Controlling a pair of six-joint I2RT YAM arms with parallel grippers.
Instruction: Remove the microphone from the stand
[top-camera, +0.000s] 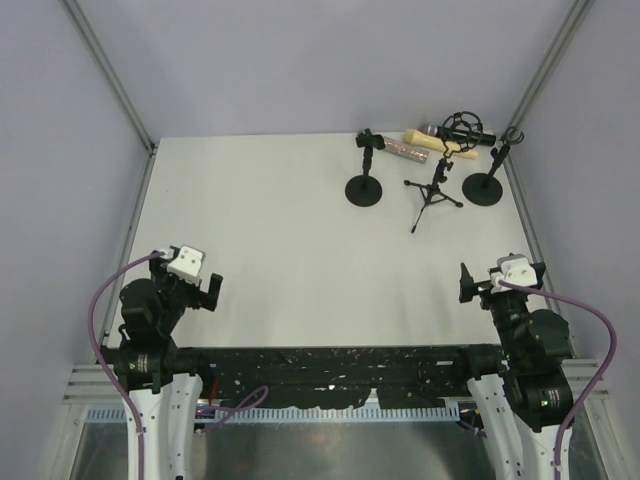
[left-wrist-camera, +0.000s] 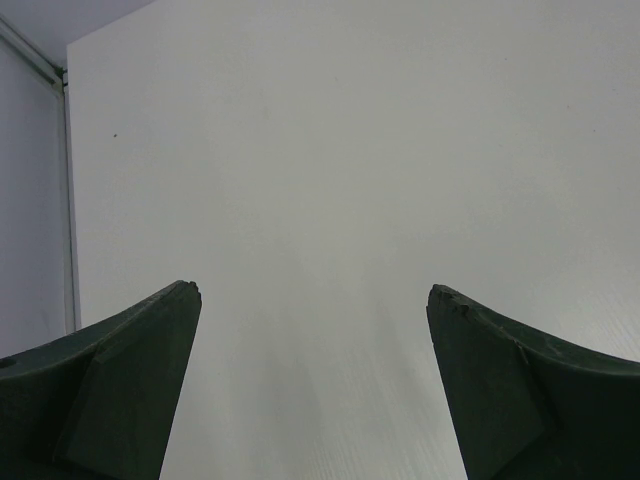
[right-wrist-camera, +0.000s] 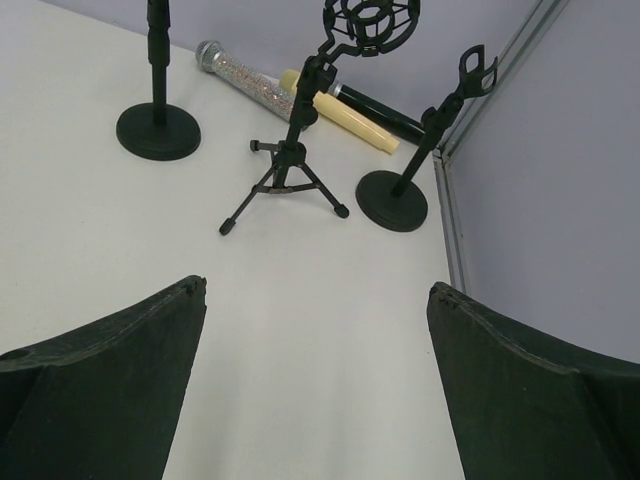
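Observation:
Three stands are grouped at the table's back right: a tripod stand (top-camera: 435, 192) (right-wrist-camera: 288, 170) with a round shock-mount ring (top-camera: 462, 127) (right-wrist-camera: 371, 20), and two round-base stands (top-camera: 364, 189) (top-camera: 484, 187). A black microphone (top-camera: 482, 136) (right-wrist-camera: 380, 113) crosses the ring seen from above, but in the right wrist view it lies low behind the tripod. Beside it lie a beige microphone (right-wrist-camera: 345, 120) and a glittery one (right-wrist-camera: 245, 77). No microphone sits in a holder. My left gripper (left-wrist-camera: 314, 292) and right gripper (right-wrist-camera: 318, 288) are both open, empty and near the front edge.
A metal rail (right-wrist-camera: 450, 230) runs along the table's right edge, close to the right round-base stand (right-wrist-camera: 392, 200). Grey walls close in the back and both sides. The left wrist view holds mostly bare white table (left-wrist-camera: 330, 150).

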